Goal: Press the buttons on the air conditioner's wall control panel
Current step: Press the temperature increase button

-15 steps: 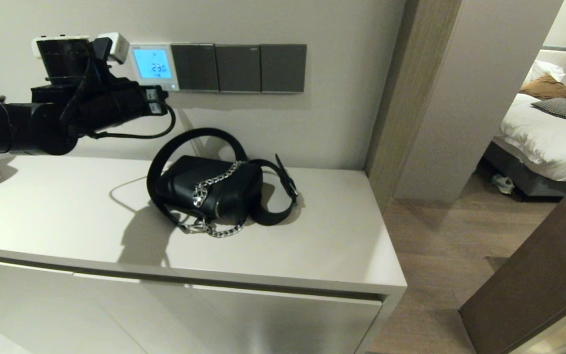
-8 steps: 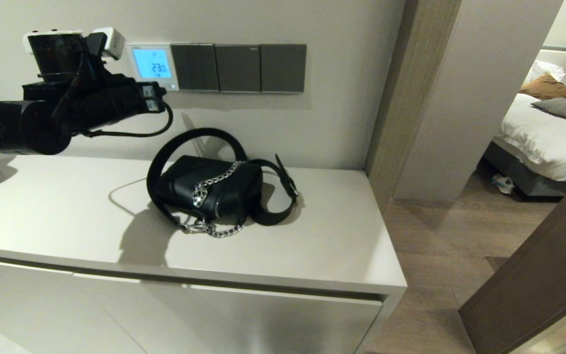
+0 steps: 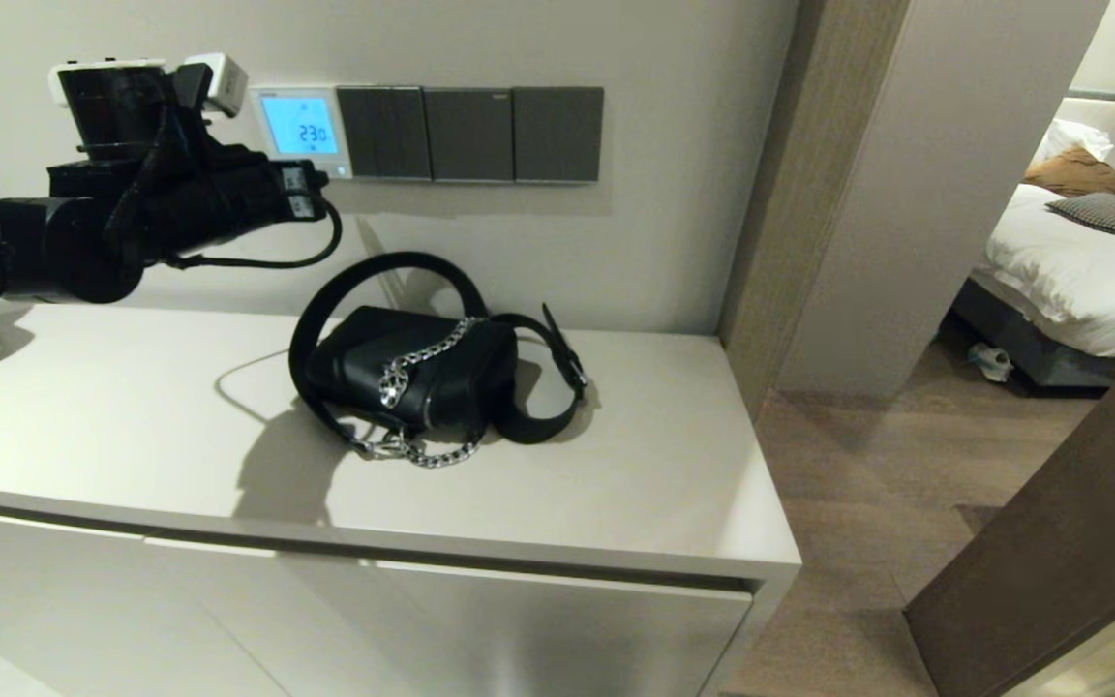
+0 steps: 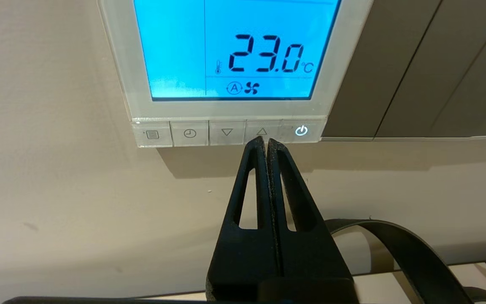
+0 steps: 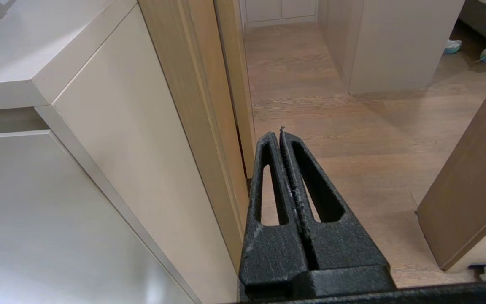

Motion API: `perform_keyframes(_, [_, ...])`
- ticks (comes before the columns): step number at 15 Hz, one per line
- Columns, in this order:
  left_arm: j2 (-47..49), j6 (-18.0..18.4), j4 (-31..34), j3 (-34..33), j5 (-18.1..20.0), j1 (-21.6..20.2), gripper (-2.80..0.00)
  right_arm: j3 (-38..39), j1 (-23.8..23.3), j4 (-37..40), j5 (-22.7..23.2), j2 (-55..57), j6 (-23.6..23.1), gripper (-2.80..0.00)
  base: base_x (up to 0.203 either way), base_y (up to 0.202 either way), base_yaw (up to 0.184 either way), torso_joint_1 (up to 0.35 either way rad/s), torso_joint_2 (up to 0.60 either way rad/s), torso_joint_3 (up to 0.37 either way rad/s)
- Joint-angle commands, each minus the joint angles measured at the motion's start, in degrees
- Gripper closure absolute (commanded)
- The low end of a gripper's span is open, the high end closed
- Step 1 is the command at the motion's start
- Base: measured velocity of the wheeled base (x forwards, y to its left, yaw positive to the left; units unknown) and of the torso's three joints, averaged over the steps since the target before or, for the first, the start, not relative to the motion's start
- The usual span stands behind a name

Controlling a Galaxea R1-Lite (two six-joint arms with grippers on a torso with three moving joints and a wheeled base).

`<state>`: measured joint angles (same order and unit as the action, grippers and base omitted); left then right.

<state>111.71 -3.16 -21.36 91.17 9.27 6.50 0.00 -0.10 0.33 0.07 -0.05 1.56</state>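
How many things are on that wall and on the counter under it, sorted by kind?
White control panel: 1
Buttons along its lower edge: 5
Dark grey switch plates: 3
Black handbag on the counter: 1
Total: 10

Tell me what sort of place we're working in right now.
Probably a hotel room or bedroom suite entry: a made bed shows through the doorway, a black handbag lies on a pale cabinet, and the left gripper is at the lit wall control panel.
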Motion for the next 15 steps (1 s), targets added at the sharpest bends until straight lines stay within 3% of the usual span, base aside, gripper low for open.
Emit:
perform_keyframes(1, [0.52, 0.0, -0.18, 0.2, 0.05, 0.01, 0.0, 0.16, 0.01, 0.02, 0.01, 0.05, 0.02, 0.0, 0.0, 0.0, 0.0, 0.0, 0.0, 0.0])
perform_keyframes(15, [0.27, -0.35, -0.18, -0.11, 0.05, 0.01, 0.0, 0.18, 0.01, -0.05, 0.01, 0.05, 0.02, 0.0, 0.0, 0.0, 0.0, 0.0, 0.0, 0.0])
